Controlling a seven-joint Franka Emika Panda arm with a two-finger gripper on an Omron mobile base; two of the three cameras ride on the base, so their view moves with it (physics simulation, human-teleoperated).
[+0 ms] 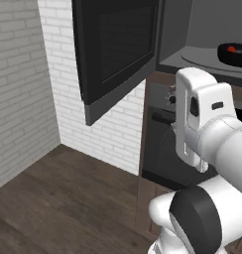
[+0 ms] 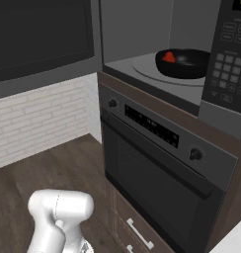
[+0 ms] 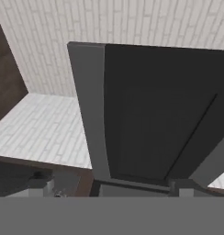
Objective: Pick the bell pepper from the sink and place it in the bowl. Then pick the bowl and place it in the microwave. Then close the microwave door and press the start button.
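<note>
Right base view's upper right shows the bell pepper (image 2: pixel 168 57) in the bowl (image 2: pixel 184 64) inside the microwave (image 2: pixel 142 29); hand view shows the microwave door (image 3: pixel 155 114) beyond wide-apart, empty gripper (image 3: pixel 111 192) fingers.

White arm (image 1: pixel 207 129) raised, gripper (image 3: pixel 109 190) jaws wide apart

The red bell pepper (image 2: pixel 168 57) lies in the black bowl (image 2: pixel 184 64) inside the microwave (image 2: pixel 142 66), whose microwave door (image 1: pixel 115 47) stands open.

White brick walls (image 1: pixel 29 84) meet at a corner; dark wood floor (image 1: pixel 68 198); oven (image 2: pixel 157 173) built into brown cabinetry, drawer (image 2: pixel 137 232) beneath.
</note>
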